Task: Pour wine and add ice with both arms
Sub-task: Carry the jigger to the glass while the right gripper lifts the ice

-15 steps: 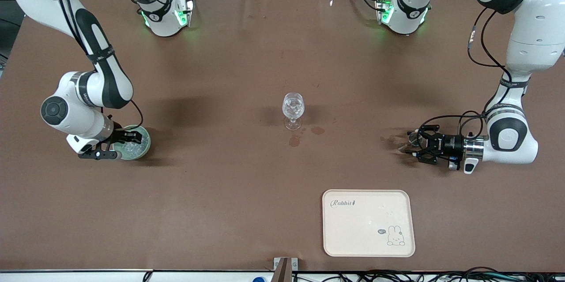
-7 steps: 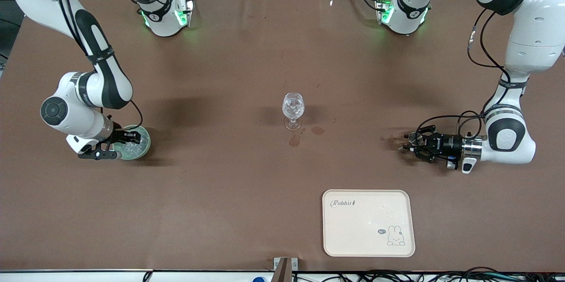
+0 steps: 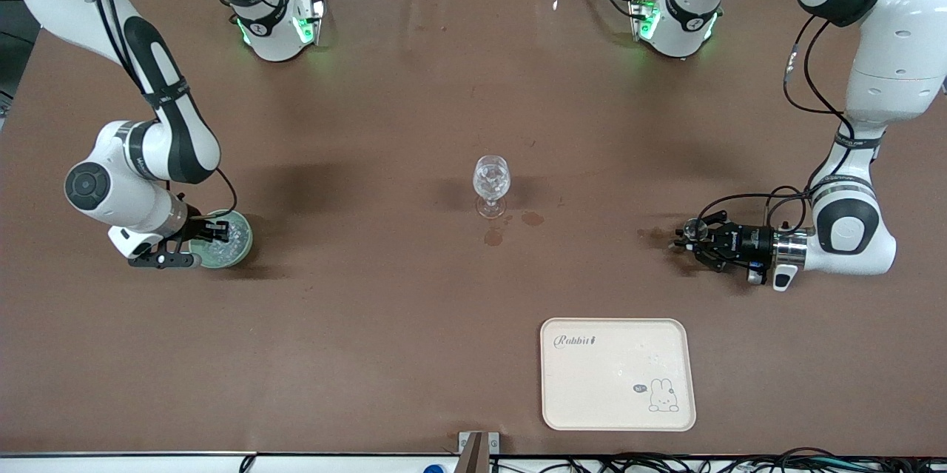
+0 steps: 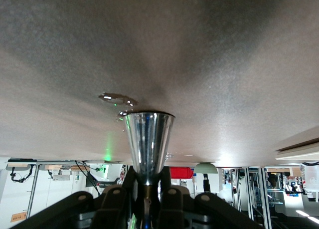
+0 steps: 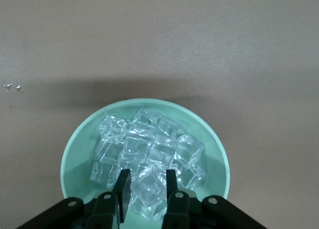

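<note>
Early stage: right claw (image 5: 144,189) pinches an ice (image 5: 149,156) cube in the green bowl (image 3: 238,249); left claw (image 3: 684,243) clamps a metal cup (image 4: 148,144); glass (image 3: 491,184) at tabletop centre awaits both.

The table (image 3: 370,325) is covered in plain reddish brown, marked with a few darker wet stains (image 3: 494,237) near the clear glass (image 3: 491,184). The arms (image 3: 140,162) are white with black joint bands and black cables, and green lights glow at their bases (image 3: 277,29). Both grippers are black: the right gripper (image 5: 144,186) and the left gripper (image 3: 684,245). The bowl (image 5: 75,159) is pale mint green, and the ice (image 5: 149,154) in it is clear with whitish glints. A shiny silver cup (image 4: 148,144) reflects streaks of blue. The tray (image 3: 618,373) is cream, printed with a "Rabbit" word in dark script and a small outlined rabbit.
</note>
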Robot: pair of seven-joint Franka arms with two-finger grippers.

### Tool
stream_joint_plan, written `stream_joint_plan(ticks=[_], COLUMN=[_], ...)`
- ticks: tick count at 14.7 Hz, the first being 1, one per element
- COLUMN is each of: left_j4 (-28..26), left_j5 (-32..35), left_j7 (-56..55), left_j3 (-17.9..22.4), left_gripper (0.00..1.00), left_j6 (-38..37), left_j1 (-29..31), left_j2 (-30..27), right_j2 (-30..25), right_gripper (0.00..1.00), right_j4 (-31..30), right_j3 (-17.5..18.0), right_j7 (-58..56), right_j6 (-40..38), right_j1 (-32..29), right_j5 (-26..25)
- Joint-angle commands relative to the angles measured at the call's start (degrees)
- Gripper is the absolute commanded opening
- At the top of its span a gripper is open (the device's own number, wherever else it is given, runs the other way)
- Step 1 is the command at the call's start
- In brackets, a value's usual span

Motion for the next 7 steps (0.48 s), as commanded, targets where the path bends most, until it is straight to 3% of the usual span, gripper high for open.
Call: stream_joint_plan(ticks=[1,4,7], left_j4=[0.6,0.9,0.7], left_j5=[-1.1,-1.1,-1.1], left_j7=[0.2,-1.0,-8.6], left_j3=[-0.6,-2.3,-6.6], left_gripper=[0.03,0.01,0.01], left_j6=[-0.9,-0.7,0.3], left_j1=[0.4,-0.4,-0.6], left_j2=[-0.2,-2.3,-6.3], right_j2=[-0.3,-3.0,-5.9], right_gripper=[0.11,0.05,0.03], right_j4=[0.0,0.6,7.0], right_j3=[0.4,0.4,0.5], right_j7=[-0.6,-0.5,-0.6], right_j6=[-0.5,-2.5,-11.2], right_j1=[-0.5,-0.5,-0.2], right_j5=[-0.2,-0.2,-0.2])
